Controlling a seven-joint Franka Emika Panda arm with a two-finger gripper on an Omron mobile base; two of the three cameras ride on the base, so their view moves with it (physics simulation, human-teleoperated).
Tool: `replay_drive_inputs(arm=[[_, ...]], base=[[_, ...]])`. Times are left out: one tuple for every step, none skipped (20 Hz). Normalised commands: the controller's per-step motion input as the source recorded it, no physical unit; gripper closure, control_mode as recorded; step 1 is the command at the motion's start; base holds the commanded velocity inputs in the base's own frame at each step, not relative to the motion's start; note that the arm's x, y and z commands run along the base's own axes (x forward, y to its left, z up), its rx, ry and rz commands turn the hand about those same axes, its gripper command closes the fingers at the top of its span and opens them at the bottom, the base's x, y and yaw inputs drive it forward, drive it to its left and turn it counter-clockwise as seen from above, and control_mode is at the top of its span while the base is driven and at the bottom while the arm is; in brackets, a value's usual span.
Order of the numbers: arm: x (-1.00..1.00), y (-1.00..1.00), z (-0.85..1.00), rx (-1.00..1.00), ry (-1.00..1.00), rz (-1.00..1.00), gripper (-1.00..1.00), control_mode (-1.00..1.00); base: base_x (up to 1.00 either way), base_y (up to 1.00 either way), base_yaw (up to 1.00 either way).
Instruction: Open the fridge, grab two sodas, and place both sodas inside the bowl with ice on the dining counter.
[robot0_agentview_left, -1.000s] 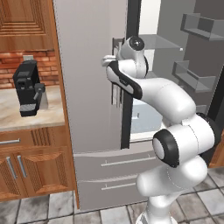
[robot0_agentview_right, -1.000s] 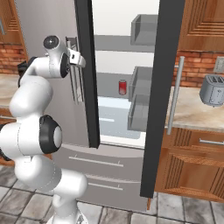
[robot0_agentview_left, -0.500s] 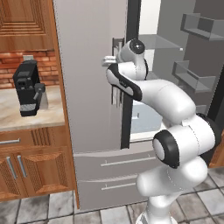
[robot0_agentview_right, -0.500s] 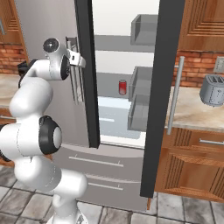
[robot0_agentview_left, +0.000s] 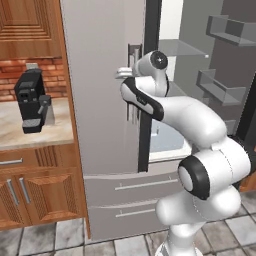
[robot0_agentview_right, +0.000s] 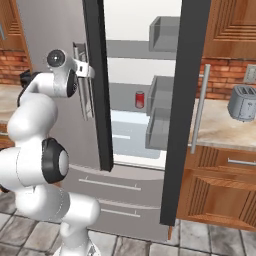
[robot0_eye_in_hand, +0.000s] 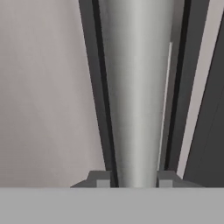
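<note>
Fridge handle (robot0_eye_in_hand: 138, 109) between claw (robot0_eye_in_hand: 134, 178) tips

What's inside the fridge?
In the fridge, a red soda can stands on a grey shelf. The closed left door and the arm cover the rest.

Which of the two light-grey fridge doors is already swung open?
The right-hand light-grey fridge door stands open, edge-on, its inner bins showing. The left-hand door is nearly shut, and the gripper is shut on its long vertical bar handle.
</note>
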Motion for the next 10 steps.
replay_drive_inputs(arm=[[-0.60, 0.84, -0.20, -0.01, -0.08, 0.09, 1.00, -1.00], [-0.64, 0.89, -0.21, -0.02, -0.08, 0.09, 1.00, -1.00], [-0.65, 0.94, -0.21, -0.01, -0.07, 0.08, 1.00, -1.00], [-0.66, 0.96, -0.21, -0.01, -0.06, 0.07, 1.00, -1.00], [-0.68, 0.99, -0.19, -0.01, -0.05, 0.06, 1.00, -1.00], [-0.70, 1.00, -0.20, -0.01, -0.05, 0.06, 1.00, -1.00], [-0.70, 1.00, -0.20, -0.01, -0.05, 0.05, 1.00, -1.00], [-0.68, 1.00, -0.19, 0.00, -0.04, 0.04, 1.00, -1.00], [-0.65, 1.00, -0.19, 0.00, -0.03, 0.03, 1.00, -1.00], [-0.64, 1.00, -0.17, 0.00, -0.03, 0.03, 1.00, -1.00]], base=[[0.00, 0.00, 0.00], [0.00, 0.00, 0.00], [0.00, 0.00, 0.00], [0.00, 0.00, 0.00], [0.00, 0.00, 0.00], [0.00, 0.00, 0.00], [0.00, 0.00, 0.00], [0.00, 0.00, 0.00], [0.00, 0.00, 0.00], [0.00, 0.00, 0.00]])
